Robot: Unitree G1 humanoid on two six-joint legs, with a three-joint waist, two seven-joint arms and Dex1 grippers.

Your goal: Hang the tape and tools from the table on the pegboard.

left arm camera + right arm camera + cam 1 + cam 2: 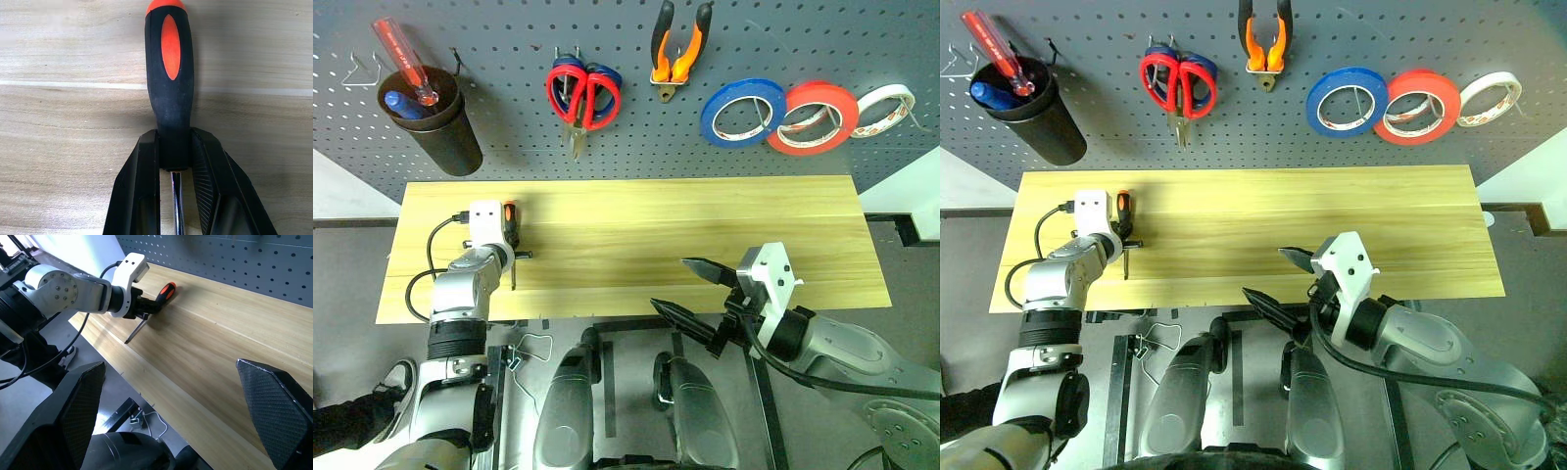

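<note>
A small screwdriver [509,217] with an orange-and-black handle lies on the left part of the light wood table [705,225], shaft pointing toward the front edge. My left gripper [173,147] is shut on the lower end of its handle [169,73]. My right gripper [671,284] hangs open and empty over the table's front edge, right of centre. On the dark grey pegboard [509,39] hang the blue tape [742,113], the red-handled scissors [582,93] and the orange-and-black pliers [680,44].
A black cup [445,132] on the pegboard's left holds a red-handled screwdriver [403,59]. A red-orange roll [813,117] and a white roll [884,108] hang right of the blue tape. Blue-handled scissors hang behind the red ones.
</note>
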